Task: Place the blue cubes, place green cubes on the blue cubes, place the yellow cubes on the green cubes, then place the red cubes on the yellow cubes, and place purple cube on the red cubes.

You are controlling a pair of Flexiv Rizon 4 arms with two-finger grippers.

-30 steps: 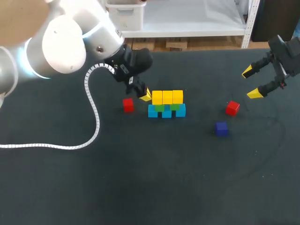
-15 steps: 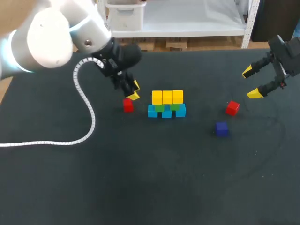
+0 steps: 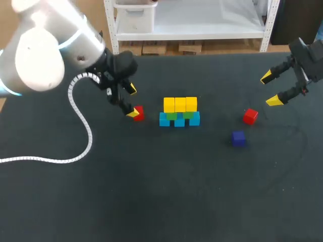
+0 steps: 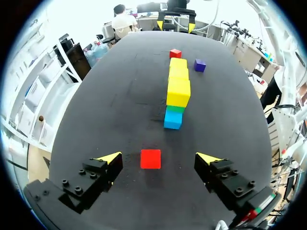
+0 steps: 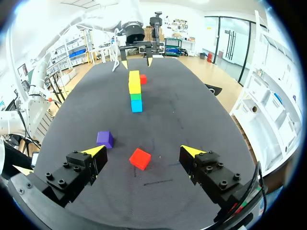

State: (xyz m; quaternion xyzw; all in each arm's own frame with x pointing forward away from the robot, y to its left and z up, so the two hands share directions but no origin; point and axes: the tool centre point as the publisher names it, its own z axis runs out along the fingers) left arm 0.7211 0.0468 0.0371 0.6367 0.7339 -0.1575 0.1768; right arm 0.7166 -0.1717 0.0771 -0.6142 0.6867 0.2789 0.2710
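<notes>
Dark bench (image 3: 161,201) fills the head view, and the left arm (image 3: 45,55) comes in from 10 o'clock while the right arm (image 3: 308,60) hangs at 2 o'clock, cut off by the frame edge. At centre sits the stack (image 3: 179,112): three blue cubes in a row running 9 to 3, green on them, three yellow on top. The green layer is mostly covered, so I count two only as a guess.

The left red cube (image 3: 139,113) lies on the bench at the stack's 9 o'clock, close by but apart. The left jaws stand wide. In the left wrist view this cube (image 4: 150,158) sits square between the two tips, touching neither, with the stack ahead and to the right, at 1. The left arm is plainly the nearer one, and I judge a close on this cube comes next. How high the tips ride above the bench is hard to tell.

The right red cube (image 3: 250,116) lies at the stack's 3 o'clock, and the purple cube (image 3: 238,137) at 4. The right jaws are wide and empty, with that red cube ahead of them.
</notes>
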